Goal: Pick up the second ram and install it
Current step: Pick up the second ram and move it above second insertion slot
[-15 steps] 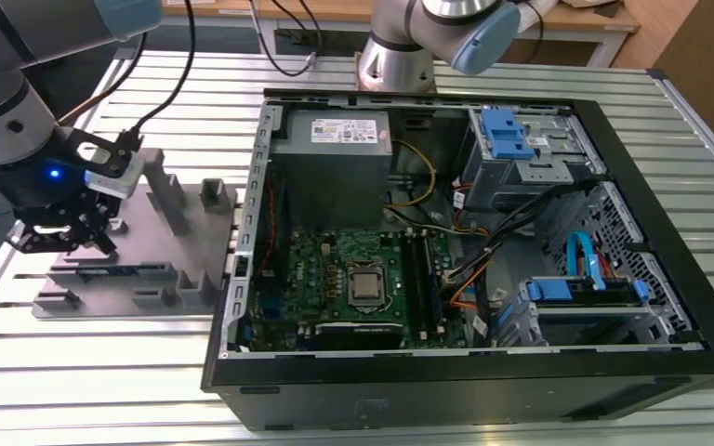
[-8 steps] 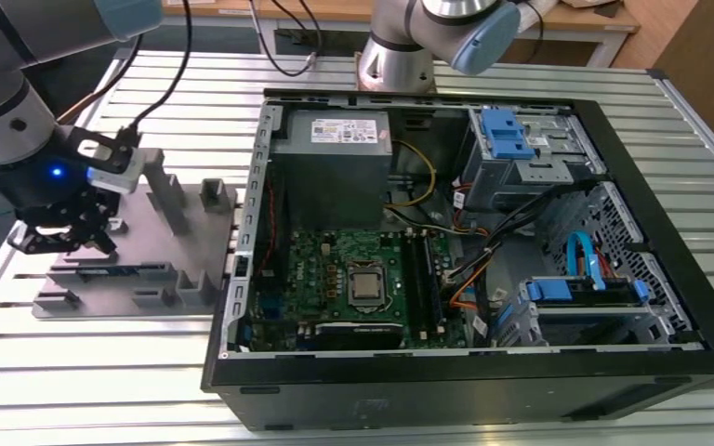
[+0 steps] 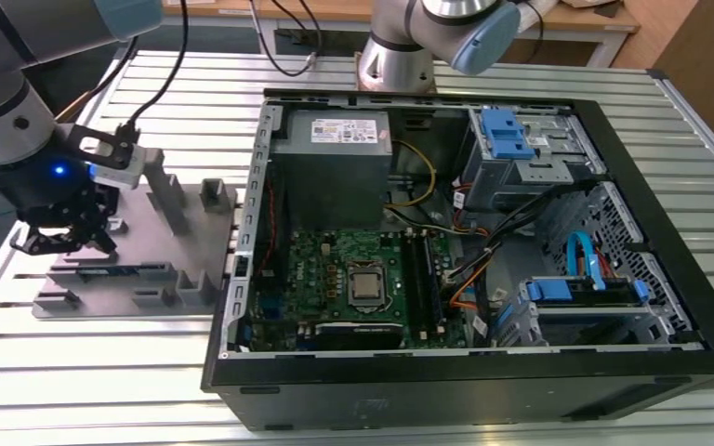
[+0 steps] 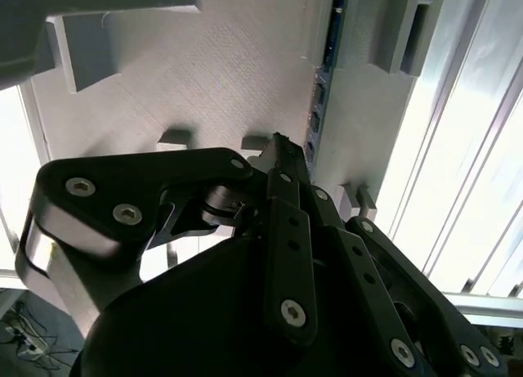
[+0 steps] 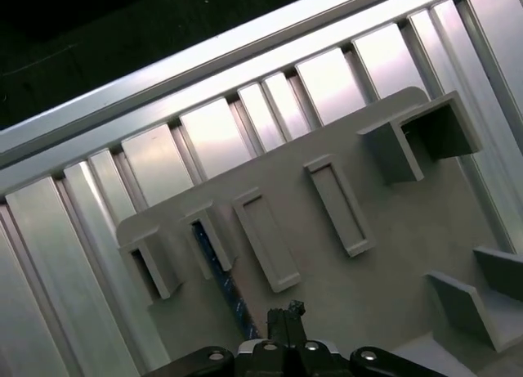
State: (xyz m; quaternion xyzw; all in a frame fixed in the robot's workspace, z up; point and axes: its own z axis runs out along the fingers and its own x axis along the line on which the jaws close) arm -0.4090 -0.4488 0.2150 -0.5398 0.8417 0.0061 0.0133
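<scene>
Tool (image 3: 66, 243) low over the second ram (image 3: 112, 270)

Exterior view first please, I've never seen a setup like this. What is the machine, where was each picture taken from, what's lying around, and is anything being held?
The exterior view comes from a camera standing off the machine. The machine is a robot arm. At its end sits the pincer, the part that grasps; its fingers look shut and it holds nothing. It hangs over a grey plastic tray that lies on a slatted metal table. A dark memory stick, the second ram, stands on edge in one of the tray's slots. On the exterior view's right lies an open computer case with a green circuit board inside. The two wrist views come from cameras riding on the arm; they look past the pincer at the tray and the stick.
</scene>
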